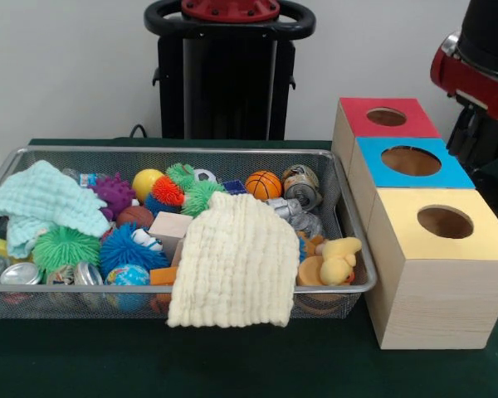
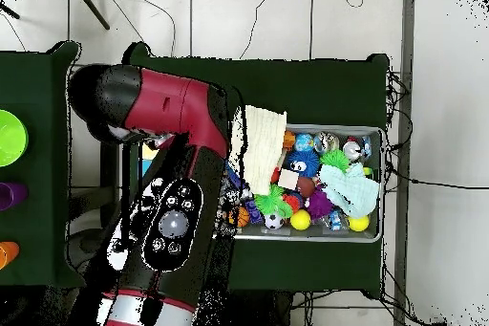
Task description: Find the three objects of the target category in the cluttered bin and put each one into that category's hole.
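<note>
A wire mesh bin [image 1: 183, 151] holds mixed clutter. A cream cloth [image 1: 232, 265] hangs over its front rim, and a mint cloth [image 1: 46, 199] lies at its left end. Between them lie spiky balls in blue [image 1: 124, 247], green [image 1: 65, 247] and purple [image 1: 114, 195], a small basketball [image 1: 263, 184], metal cans [image 1: 301, 186], a wooden block [image 1: 170, 225] and a yellow ball. Right of the bin stand three wooden boxes with round holes, topped red [image 1: 353, 112], blue [image 1: 373, 170] and yellow [image 1: 398, 207]. The front view shows the gripper.
A red and black arm link [image 1: 473, 66] shows at the right edge, beside the boxes. In the overhead view the arm [image 2: 162, 179] covers the boxes and the bin's [image 2: 380, 184] right end. Green and purple items [image 2: 8, 138] sit on a separate table.
</note>
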You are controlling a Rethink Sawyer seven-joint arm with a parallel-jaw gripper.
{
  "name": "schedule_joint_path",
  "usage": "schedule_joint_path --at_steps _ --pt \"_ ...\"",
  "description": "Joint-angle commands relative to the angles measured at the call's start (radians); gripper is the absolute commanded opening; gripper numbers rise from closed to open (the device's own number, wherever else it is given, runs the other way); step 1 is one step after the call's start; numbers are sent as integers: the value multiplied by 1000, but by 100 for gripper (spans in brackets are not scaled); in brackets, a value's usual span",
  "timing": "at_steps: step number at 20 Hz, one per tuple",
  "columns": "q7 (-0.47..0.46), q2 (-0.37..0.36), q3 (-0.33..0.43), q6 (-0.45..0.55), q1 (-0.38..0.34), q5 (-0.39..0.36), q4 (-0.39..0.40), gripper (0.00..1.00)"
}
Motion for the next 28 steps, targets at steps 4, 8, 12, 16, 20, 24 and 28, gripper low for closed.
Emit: schedule_joint_path --at_steps 4,8,12,16,20,24,28 --pt "-56 -93 98 34 -72 -76 157 0" --pt "-117 -117 119 -2 -87 -88 201 0" --pt "-167 -133 145 -18 -104 -107 223 0" --pt "-195 -151 171 -32 -116 -128 241 0" --pt "-213 -162 195 -46 -130 -149 254 0" --pt "-226 -174 221 -52 -149 -173 262 0" --pt "-244 -194 251 -66 -173 -195 285 0"
